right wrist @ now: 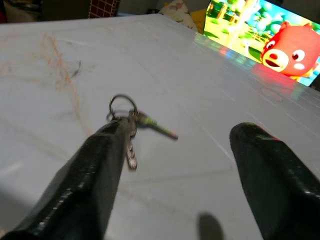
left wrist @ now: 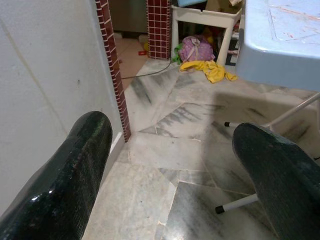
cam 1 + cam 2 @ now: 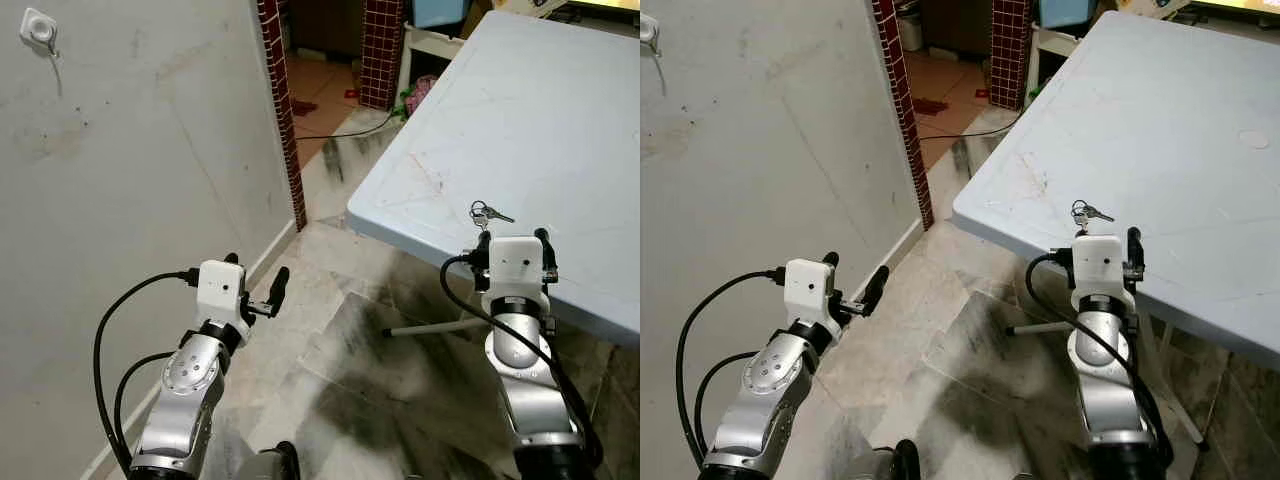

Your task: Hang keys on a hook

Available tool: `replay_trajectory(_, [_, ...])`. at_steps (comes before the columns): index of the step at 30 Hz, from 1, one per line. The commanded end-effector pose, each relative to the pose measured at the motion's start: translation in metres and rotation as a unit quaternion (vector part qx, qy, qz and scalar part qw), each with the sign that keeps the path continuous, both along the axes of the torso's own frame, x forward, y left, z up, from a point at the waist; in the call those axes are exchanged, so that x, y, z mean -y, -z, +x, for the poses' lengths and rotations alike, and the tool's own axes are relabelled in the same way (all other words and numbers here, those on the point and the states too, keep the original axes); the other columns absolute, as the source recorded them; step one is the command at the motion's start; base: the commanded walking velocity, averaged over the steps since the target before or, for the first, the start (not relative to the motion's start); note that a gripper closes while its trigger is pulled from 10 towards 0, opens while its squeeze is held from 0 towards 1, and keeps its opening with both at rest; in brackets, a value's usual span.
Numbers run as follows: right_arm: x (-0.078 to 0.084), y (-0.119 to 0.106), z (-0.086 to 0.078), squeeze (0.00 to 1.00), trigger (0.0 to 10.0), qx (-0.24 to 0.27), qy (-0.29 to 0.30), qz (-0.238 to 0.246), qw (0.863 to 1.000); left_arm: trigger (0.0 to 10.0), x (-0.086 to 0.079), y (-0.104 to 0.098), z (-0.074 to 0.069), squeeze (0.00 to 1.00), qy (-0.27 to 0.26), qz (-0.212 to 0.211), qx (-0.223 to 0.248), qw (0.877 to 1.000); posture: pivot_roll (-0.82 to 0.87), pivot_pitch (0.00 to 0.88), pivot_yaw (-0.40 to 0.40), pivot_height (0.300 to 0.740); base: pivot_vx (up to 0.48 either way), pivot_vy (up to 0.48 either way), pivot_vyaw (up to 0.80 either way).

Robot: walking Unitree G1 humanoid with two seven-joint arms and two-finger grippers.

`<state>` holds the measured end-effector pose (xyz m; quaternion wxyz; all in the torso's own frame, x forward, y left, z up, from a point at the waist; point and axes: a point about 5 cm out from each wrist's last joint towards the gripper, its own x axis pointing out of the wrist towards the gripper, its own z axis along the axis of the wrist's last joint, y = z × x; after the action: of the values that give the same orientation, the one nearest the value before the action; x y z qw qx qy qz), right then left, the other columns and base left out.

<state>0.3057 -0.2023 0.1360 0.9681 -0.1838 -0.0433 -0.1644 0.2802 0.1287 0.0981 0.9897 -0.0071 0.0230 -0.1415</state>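
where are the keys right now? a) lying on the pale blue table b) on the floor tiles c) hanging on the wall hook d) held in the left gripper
a: the keys lie flat on the pale blue table just ahead of the right gripper, whose fingers are open and not closed on them.

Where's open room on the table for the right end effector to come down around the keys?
The pale blue table is bare beyond and to the right of the keys. Tightest is on their near side: the right end effector, open, is over the table's front edge, one finger beside them.
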Motion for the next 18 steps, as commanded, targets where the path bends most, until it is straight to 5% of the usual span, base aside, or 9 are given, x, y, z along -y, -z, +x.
replay_trajectory(1, [0.005,0.001,0.002,1.00,10.0,-0.008,0.006,0.004,1.000,10.0,-0.001,0.004,-0.001,0.00,0.002,0.007,-0.005,1.000,-0.02,0.128,0.093,0.740,0.000,0.000,0.00])
replay_trajectory(8, [0.007,-0.001,0.007,1.00,10.0,-0.008,0.005,0.011,1.000,10.0,-0.001,0.004,-0.001,0.00,-0.002,0.002,-0.005,1.000,-0.01,0.128,0.086,0.740,0.000,0.000,0.00])
replay_trajectory(9, [0.006,-0.002,0.007,0.94,10.0,-0.007,0.003,0.007,1.000,10.0,-0.001,0.004,-0.001,0.00,-0.003,0.000,-0.006,1.000,-0.01,0.128,0.084,0.740,0.000,0.000,0.00])
replay_trajectory(10, [0.005,-0.002,0.007,0.73,10.0,-0.006,0.000,0.005,1.000,10.0,0.000,0.004,-0.001,0.00,-0.003,0.000,-0.007,1.000,-0.02,0.129,0.083,0.740,0.000,0.000,0.00])
replay_trajectory(11, [0.005,-0.002,0.007,0.67,10.0,-0.006,-0.002,0.004,1.000,10.0,0.000,0.004,-0.001,0.00,-0.003,-0.001,-0.007,1.000,-0.02,0.128,0.081,0.740,0.000,0.000,0.00])
replay_trajectory(18, [-0.007,0.003,0.012,0.67,10.0,-0.018,-0.036,0.010,0.999,10.0,0.003,0.006,-0.001,0.00,-0.001,-0.008,-0.008,1.000,-0.02,0.136,0.077,0.740,0.000,0.000,0.00])
